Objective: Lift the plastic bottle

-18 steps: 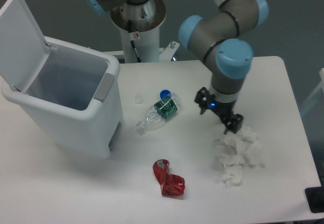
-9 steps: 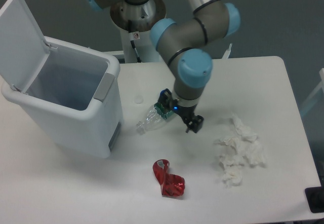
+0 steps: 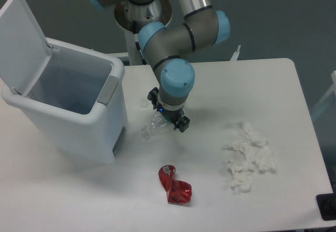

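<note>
The plastic bottle lies on the white table just right of the bin. Only its clear crushed end shows; the rest is hidden under the wrist. My gripper hangs directly over the bottle's middle, pointing down. It is open, with one dark finger at the upper left and the other fingertip at the lower right. I cannot tell whether the fingers touch the bottle.
A white bin with its lid raised stands at the left, close to the bottle. A crumpled red wrapper lies nearer the front edge. Crumpled white tissues lie to the right. The arm's base is at the back.
The gripper has swung left from beside the tissues, across the table, to above the bottle. It now covers the bottle's green label and blue cap. The bottle has not moved.
</note>
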You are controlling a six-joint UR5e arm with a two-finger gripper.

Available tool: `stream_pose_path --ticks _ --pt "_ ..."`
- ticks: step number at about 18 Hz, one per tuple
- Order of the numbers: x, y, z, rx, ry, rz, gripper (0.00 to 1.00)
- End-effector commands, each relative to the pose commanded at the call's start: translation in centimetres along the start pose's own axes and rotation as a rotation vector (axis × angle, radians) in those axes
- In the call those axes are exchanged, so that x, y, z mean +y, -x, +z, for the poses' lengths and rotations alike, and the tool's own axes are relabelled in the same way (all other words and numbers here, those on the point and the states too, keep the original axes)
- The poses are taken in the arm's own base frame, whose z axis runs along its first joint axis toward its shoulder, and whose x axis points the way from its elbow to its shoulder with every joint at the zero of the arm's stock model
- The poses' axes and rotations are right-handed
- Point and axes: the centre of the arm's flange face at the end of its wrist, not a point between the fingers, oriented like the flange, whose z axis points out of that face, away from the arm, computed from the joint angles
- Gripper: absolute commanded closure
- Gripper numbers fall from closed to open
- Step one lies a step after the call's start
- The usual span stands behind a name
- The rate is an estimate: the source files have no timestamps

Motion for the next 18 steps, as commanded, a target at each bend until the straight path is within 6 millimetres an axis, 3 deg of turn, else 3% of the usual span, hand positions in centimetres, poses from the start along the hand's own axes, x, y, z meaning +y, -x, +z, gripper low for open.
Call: stream_pose_path --ticks 2,11,14,18 --pt "-0.5 1.2 0.3 -0.004 0.005 -0.032 0.0" --pt "-2.0 0.1 1.9 -0.003 0.074 -0.024 0.0" --pt "-2.4 -0.1 1.9 -0.01 0.084 -0.044 0.23" --pt "-2.6 0.4 1.1 -0.027 0.076 -0.046 0.71"
